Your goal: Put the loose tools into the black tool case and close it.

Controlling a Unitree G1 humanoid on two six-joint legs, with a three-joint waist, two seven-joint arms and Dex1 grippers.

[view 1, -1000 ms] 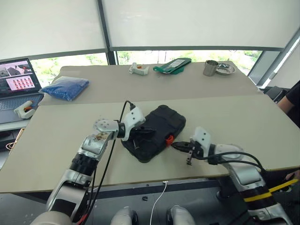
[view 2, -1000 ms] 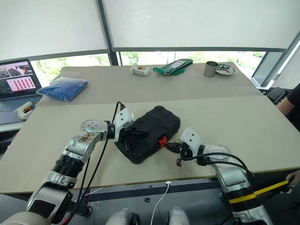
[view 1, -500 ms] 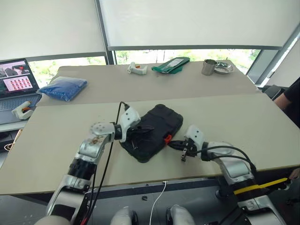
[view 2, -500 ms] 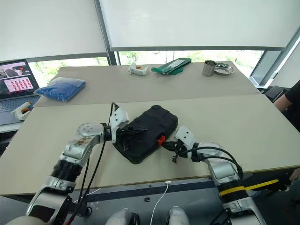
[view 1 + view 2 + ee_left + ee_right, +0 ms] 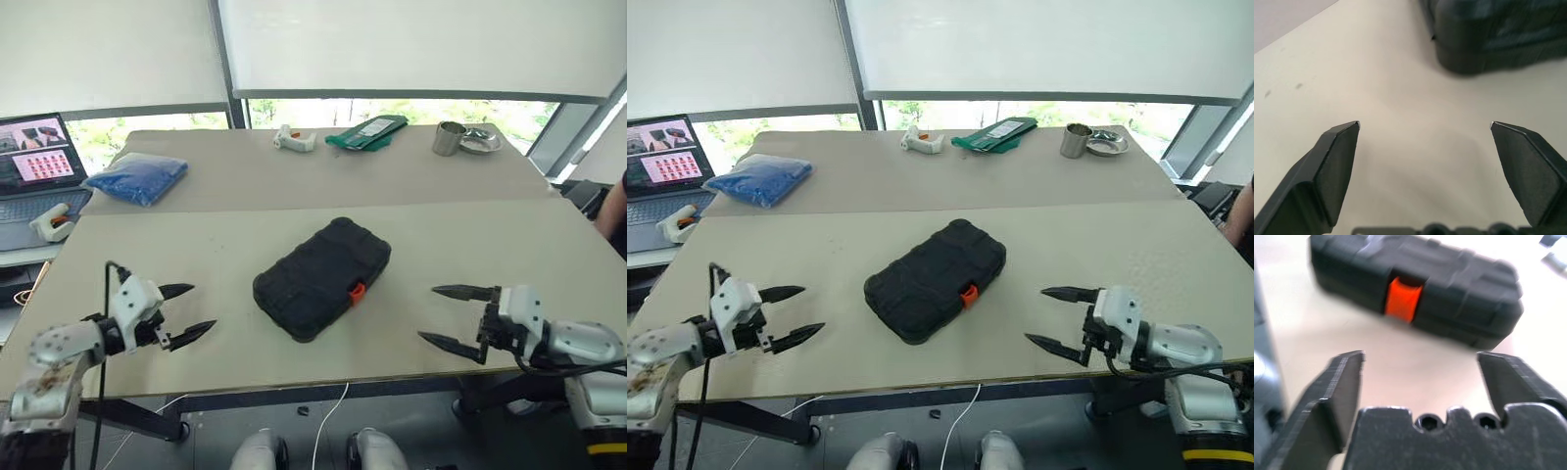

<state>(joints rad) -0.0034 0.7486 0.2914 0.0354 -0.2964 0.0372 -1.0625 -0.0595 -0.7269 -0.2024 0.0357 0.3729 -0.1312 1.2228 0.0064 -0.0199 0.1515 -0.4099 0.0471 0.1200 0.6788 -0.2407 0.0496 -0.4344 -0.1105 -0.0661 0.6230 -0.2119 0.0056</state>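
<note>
One unmarked black tool case (image 5: 323,277), closed

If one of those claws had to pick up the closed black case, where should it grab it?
Probably by a long edge. The black tool case lies flat and shut, skewed on the table, too broad to span across. The right claw, open and apart from it, faces the edge with the orange latch, so it could come in level from that side and pinch lid and base beside the latch.

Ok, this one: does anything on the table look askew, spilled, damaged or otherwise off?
Nothing stands out. The black tool case lies shut and flat, set diagonally on the table, its orange latch facing the near edge. The left gripper and right gripper hang open on either side, clear of it.
</note>
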